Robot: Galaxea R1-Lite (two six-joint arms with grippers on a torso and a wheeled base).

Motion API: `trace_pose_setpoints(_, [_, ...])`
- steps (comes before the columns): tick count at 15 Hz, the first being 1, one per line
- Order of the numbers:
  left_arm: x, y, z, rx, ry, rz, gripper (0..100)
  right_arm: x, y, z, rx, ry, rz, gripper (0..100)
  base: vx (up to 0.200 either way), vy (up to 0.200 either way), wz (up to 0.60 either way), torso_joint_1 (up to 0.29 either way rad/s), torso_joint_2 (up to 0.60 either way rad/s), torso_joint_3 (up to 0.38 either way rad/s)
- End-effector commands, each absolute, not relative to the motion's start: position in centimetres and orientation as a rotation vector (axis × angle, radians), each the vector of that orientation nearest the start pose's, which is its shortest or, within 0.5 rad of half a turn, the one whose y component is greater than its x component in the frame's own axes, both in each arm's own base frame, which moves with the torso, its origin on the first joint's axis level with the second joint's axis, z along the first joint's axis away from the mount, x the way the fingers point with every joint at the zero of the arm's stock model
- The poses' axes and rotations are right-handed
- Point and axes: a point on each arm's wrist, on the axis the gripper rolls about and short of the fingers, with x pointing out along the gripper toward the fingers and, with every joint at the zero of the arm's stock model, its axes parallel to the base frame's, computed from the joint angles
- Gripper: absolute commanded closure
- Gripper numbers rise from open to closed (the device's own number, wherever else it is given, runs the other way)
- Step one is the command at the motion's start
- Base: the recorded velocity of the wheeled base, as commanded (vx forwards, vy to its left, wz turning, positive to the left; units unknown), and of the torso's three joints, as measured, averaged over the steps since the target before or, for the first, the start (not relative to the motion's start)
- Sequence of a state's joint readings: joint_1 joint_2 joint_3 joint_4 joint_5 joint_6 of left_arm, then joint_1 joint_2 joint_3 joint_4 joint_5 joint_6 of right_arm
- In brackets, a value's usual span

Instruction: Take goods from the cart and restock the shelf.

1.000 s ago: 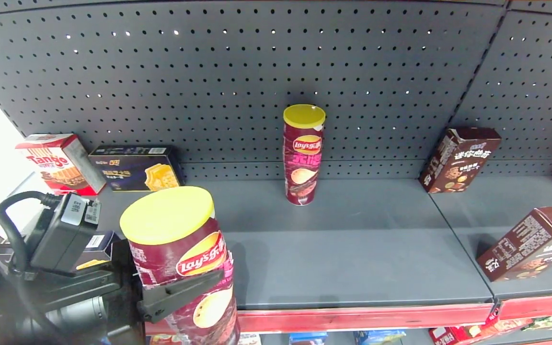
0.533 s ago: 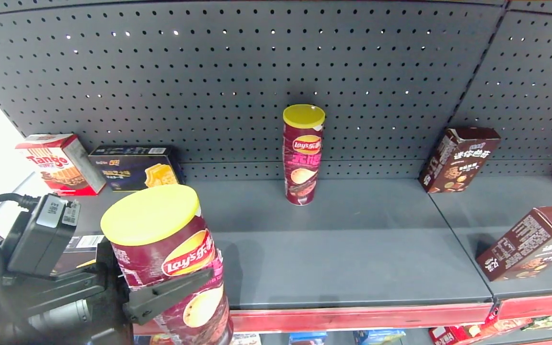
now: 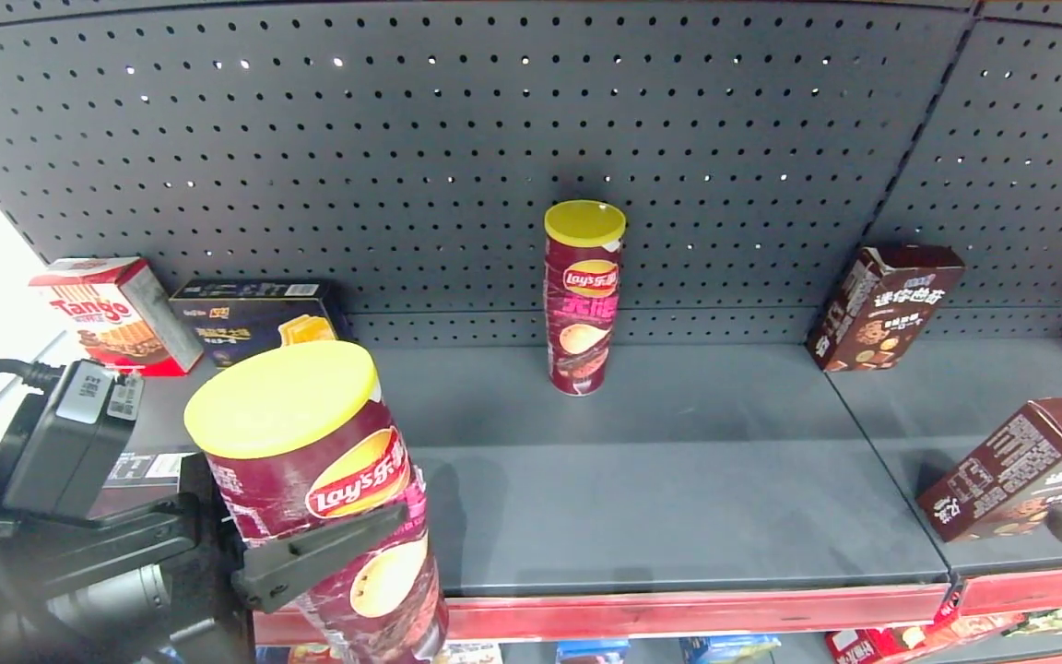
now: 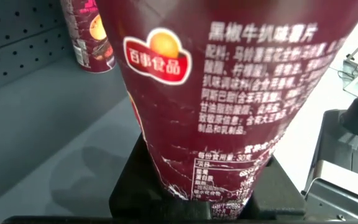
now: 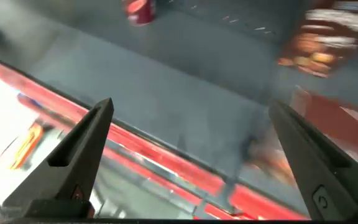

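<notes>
While the left hand (image 3: 310,549) is clamped round the lower middle of a chip can (image 3: 296,443), the head view shows that can out in front of the shelf (image 3: 678,489), near its left end. It's leaning a bit, and its base hangs lower than the red front lip (image 3: 678,613). A second chip can (image 3: 584,295) stands upright at the back by the pegboard (image 3: 402,138), well apart from the first.

Left wrist view: the held can's label is right up close, with the grey shelf deck and the second can beyond it.

Right wrist view: the right hand (image 5: 191,155) has its fingers spread wide with nothing between them, hanging over the red lip.

My worry (just a guess) is that pushing straight in from here catches the can's base on that lip. Since it's already tilted, it could twist in the grip or tip over when set down.
</notes>
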State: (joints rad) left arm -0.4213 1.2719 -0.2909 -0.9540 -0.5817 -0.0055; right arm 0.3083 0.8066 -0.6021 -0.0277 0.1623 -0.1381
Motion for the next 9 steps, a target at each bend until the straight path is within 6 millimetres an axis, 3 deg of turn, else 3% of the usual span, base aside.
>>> trace_pose_setpoints(1, [15.1, -8.1, 18.0, -0.008, 0.033, -1.002, 100, 11.7, 4.9, 24.3, -0.162, 0.217, 0.553, 0, 0.000, 0.000, 0.00, 0.000, 0.00, 0.000])
trace_pose_setpoints(3, [15.0, -8.1, 18.0, -0.008, 0.035, -1.002, 100, 14.0, 6.3, 25.0, -0.201, 0.228, 0.589, 0, 0.000, 0.000, 0.00, 0.000, 0.00, 0.000])
trace_pose_setpoints(4, [15.0, -8.1, 18.0, -0.010, 0.037, -1.001, 100, 14.2, 6.4, 25.0, -0.211, 0.227, 0.588, 0, 0.000, 0.000, 0.00, 0.000, 0.00, 0.000])
trace_pose_setpoints(5, [15.0, -8.1, 18.0, -0.008, 0.038, -1.001, 100, 16.2, 7.3, 24.7, -0.274, 0.228, 0.615, 0, 0.000, 0.000, 0.00, 0.000, 0.00, 0.000])
trace_pose_setpoints(9, [15.1, -7.8, 17.8, -0.009, 0.044, -0.988, 100, 19.6, 9.7, 26.2, -0.256, 0.151, 0.771, 0, 0.000, 0.000, 0.00, 0.000, 0.00, 0.000])
